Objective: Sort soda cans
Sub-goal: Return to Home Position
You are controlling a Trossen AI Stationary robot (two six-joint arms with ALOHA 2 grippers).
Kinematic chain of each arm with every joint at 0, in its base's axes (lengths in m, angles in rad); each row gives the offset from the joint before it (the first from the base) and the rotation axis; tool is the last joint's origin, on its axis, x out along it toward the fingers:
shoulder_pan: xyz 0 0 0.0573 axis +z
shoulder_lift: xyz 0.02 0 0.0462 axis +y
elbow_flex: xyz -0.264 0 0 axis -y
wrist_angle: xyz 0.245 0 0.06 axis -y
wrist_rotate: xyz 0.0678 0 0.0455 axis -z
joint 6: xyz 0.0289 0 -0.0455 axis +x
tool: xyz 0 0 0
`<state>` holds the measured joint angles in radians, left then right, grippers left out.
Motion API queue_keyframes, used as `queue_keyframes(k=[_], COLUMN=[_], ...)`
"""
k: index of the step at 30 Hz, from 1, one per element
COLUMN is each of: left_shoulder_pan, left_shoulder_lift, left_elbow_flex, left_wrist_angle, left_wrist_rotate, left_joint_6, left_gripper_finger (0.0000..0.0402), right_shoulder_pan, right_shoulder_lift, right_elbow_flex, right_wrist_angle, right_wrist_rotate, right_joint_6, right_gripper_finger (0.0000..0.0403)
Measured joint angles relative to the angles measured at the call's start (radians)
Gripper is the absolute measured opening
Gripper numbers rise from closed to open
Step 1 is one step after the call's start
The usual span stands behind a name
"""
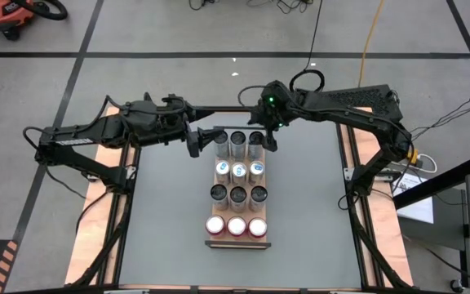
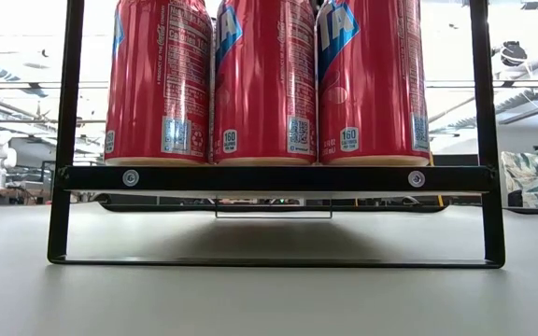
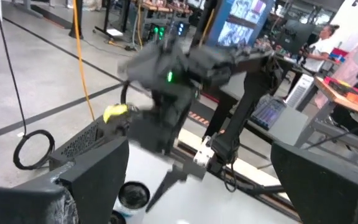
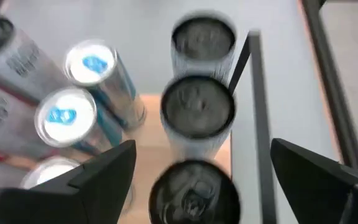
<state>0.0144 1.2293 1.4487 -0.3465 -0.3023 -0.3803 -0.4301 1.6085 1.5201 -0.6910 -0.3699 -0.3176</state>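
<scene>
Soda cans [image 1: 237, 171] stand on the shelf [image 1: 237, 242], each kind in its own row of three, so the left arm [image 1: 145, 122] and right arm [image 1: 349, 102] hover beside its far row with jaws open and empty, the sorting apparently done.

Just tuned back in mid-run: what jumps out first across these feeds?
The rack at table centre holds twelve cans in four tidy rows of three: dark-topped grey cans at the far end, then blue-and-white tops, grey again, and red cans nearest the low camera, filling its view. The left gripper and right gripper both hover by the far row, fingers open and empty.
</scene>
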Motion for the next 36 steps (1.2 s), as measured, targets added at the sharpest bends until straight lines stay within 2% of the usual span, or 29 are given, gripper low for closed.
queue_keyframes(k=[3, 7, 11, 14, 20, 21, 25, 27, 31, 34, 36], left_shoulder_pan=[0.0, 0.001, 0.001, -0.004, -0.01, -0.01, -0.002, 0.005, 0.037, 0.061, 0.071], left_shoulder_lift=[0.0, -0.005, -0.018, -0.034, -0.086, -0.097, -0.129, -0.151, -0.212, -0.285, -0.342], left_elbow_flex=[0.0, 0.0, 0.0, 0.0, 0.0, 0.0, 0.0, 0.0, -0.029, -0.115, -0.191], left_wrist_angle=[-0.014, -0.016, -0.042, -0.089, -0.209, -0.239, -0.324, -0.353, -0.423, -0.418, -0.409], left_wrist_rotate=[0.013, 0.04, 0.057, 0.067, 0.079, 0.09, 0.103, 0.14, 0.273, 0.373, 0.418], left_joint_6=[0.002, 0.013, 0.023, 0.023, 0.029, 0.047, 0.157, 0.199, 0.276, 0.293, 0.306], left_gripper_finger=[0.0387, 0.0335, 0.0247, 0.0171, 0.0022, 0.0012, 0.0014, 0.0011, 0.0002, 0.0002, 0.0003], right_shoulder_pan=[0.0, 0.0, 0.0, 0.0, 0.0, 0.0, 0.0, 0.0, 0.0, 0.008, 0.022], right_shoulder_lift=[0.0, -0.002, -0.002, -0.009, -0.074, -0.089, -0.144, -0.17, -0.218, -0.259, -0.287], right_elbow_flex=[0.07, 0.177, 0.289, 0.357, 0.398, 0.398, 0.398, 0.398, 0.398, 0.398, 0.398], right_wrist_angle=[-0.038, -0.12, -0.207, -0.268, -0.313, -0.316, -0.317, -0.317, -0.337, -0.331, -0.332], right_wrist_rotate=[-0.029, -0.087, -0.134, -0.171, -0.187, -0.185, -0.181, -0.18, -0.179, -0.169, -0.117], right_joint_6=[0.003, -0.008, 0.005, 0.02, 0.073, 0.082, 0.105, 0.111, 0.1, 0.127, 0.143], right_gripper_finger=[0.0344, 0.0333, 0.0305, 0.027, 0.0163, 0.0141, 0.0043, 0.0012, 0.0013, 0.0003, 0.0002])
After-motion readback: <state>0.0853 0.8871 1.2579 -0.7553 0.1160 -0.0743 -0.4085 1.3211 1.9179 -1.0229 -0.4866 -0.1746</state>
